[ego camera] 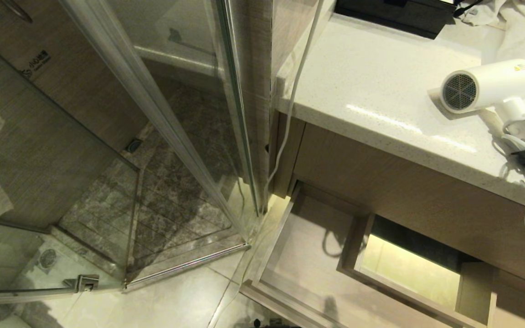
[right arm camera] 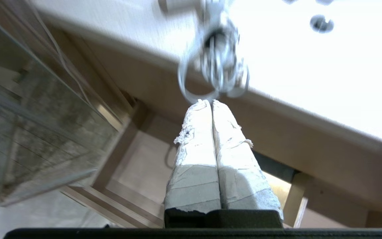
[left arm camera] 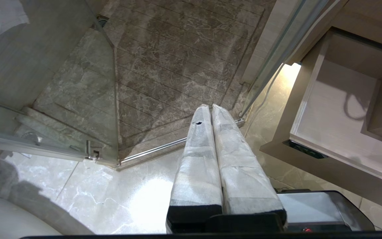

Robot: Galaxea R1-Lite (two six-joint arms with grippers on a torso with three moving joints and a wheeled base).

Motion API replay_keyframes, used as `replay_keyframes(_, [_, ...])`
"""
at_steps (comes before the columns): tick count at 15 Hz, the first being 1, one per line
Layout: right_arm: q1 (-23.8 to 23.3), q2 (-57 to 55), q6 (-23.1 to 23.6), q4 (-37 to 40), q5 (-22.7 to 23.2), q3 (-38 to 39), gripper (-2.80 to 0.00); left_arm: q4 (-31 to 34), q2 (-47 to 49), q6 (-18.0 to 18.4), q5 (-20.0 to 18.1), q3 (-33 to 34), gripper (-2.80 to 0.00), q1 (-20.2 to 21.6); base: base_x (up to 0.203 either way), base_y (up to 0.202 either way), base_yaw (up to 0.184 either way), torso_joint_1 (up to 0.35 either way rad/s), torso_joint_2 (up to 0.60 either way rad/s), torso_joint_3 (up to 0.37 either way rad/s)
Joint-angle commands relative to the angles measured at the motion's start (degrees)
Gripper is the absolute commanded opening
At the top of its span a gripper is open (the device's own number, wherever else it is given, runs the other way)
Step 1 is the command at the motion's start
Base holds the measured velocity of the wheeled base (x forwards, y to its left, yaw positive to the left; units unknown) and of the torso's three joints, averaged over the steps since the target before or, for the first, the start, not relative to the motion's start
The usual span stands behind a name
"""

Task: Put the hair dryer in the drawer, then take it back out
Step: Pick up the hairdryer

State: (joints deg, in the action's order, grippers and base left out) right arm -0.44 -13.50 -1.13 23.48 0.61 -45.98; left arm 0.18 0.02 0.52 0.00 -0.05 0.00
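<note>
While hair dryer [ego camera: 488, 86] sits on counter [ego camera: 372, 91] above open, bare drawer [ego camera: 299, 255], nothing done; right gripper [right arm camera: 212, 103] pressed together, below dryer cord [right arm camera: 214, 63]; left gripper [left arm camera: 211, 108] pressed together, parked

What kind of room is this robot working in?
Most likely a bathroom, perhaps a hotel's: a glass shower door over a stone-tiled shower floor, beside a vanity counter with a hair dryer on it and an open drawer below.
</note>
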Motion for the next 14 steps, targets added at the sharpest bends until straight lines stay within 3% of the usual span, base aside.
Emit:
replay_keyframes(1, [0.0, -17.1, -0.5, 13.0, 0.7, -19.5, -2.80, 0.0, 0.0, 0.0, 0.0, 0.0, -2.80, 0.0, 0.000, 0.000, 0.000, 0.000, 0.00, 0.000])
replay_keyframes(4, [2.3, -38.1, -1.3, 27.7, 2.4, -41.7, -2.80, 0.0, 0.0, 0.0, 0.0, 0.0, -2.80, 0.0, 0.000, 0.000, 0.000, 0.000, 0.00, 0.000])
replay_keyframes(7, [7.4, -53.6, -3.2, 35.8, 2.4, -55.8, -2.80, 0.0, 0.0, 0.0, 0.0, 0.0, -2.80, 0.0, 0.000, 0.000, 0.000, 0.000, 0.00, 0.000])
replay_keyframes(10, [9.3, -62.6, -4.0, 41.4, 2.4, -60.9, -2.80, 0.0, 0.0, 0.0, 0.0, 0.0, -2.80, 0.0, 0.000, 0.000, 0.000, 0.000, 0.00, 0.000])
replay_keyframes(12, [8.0, -65.3, 0.7, 42.3, -1.0, -61.0, -2.80, 0.0, 0.0, 0.0, 0.0, 0.0, -2.80, 0.0, 0.000, 0.000, 0.000, 0.000, 0.00, 0.000])
replay_keyframes(14, [7.4, -67.3, 1.9, 41.7, -2.6, -60.5, -2.80, 0.0, 0.0, 0.0, 0.0, 0.0, -2.80, 0.0, 0.000, 0.000, 0.000, 0.000, 0.00, 0.000])
